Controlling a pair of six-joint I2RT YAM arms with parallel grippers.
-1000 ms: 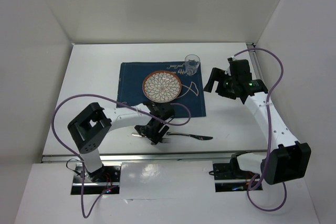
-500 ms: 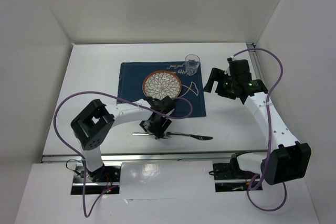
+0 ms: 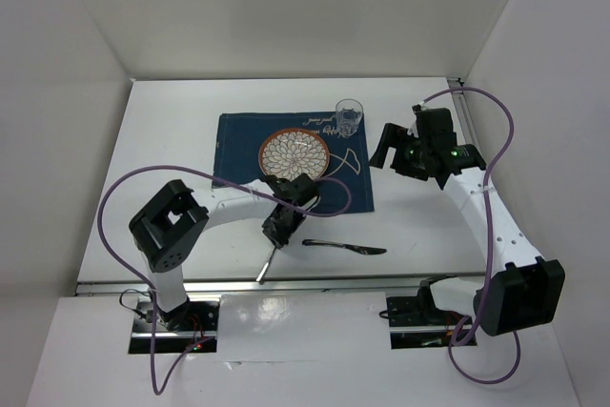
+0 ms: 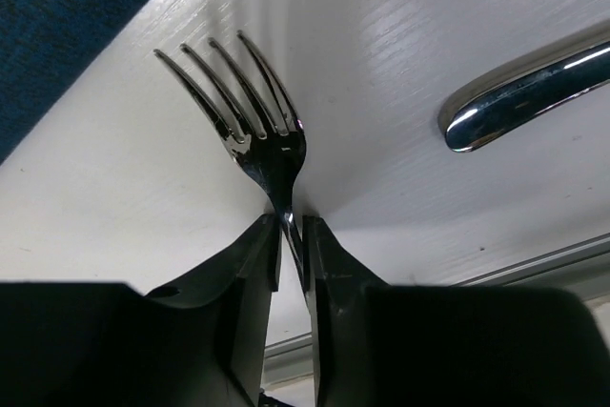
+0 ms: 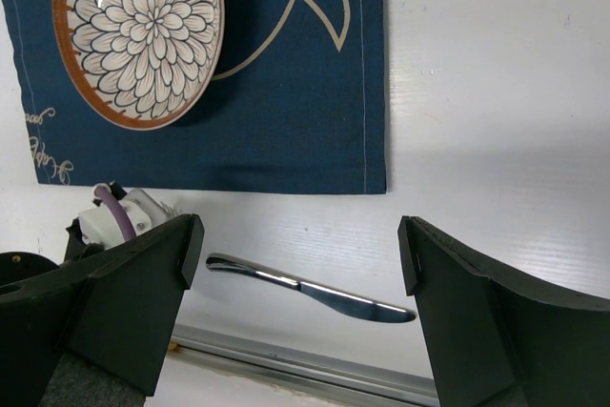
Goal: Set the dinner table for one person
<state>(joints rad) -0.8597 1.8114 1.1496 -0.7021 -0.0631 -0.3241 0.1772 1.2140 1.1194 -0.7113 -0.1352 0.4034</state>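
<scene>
My left gripper (image 4: 292,226) is shut on the neck of a steel fork (image 4: 257,121), whose tines point toward the blue placemat (image 4: 57,7). From above, the fork's handle (image 3: 266,264) slants from the left gripper (image 3: 278,233) toward the near edge of the white dinner table (image 3: 172,140). A steel knife (image 3: 345,248) lies just right of it, below the placemat (image 3: 238,150). On the mat stand a patterned plate (image 3: 294,156) and a glass (image 3: 349,117). My right gripper (image 3: 389,145) hangs open and empty above the mat's right edge, with the knife (image 5: 305,288) showing far below its jaws.
A metal rail (image 3: 334,280) runs along the table's near edge, close below the fork handle and knife. White walls enclose the table on the left, back and right. A purple cable (image 3: 334,193) loops from the left arm over the placemat's lower part.
The left gripper has closed on the fork. The fork has swung from lying crosswise to slanting with its handle toward the near edge. The right arm has not moved.
</scene>
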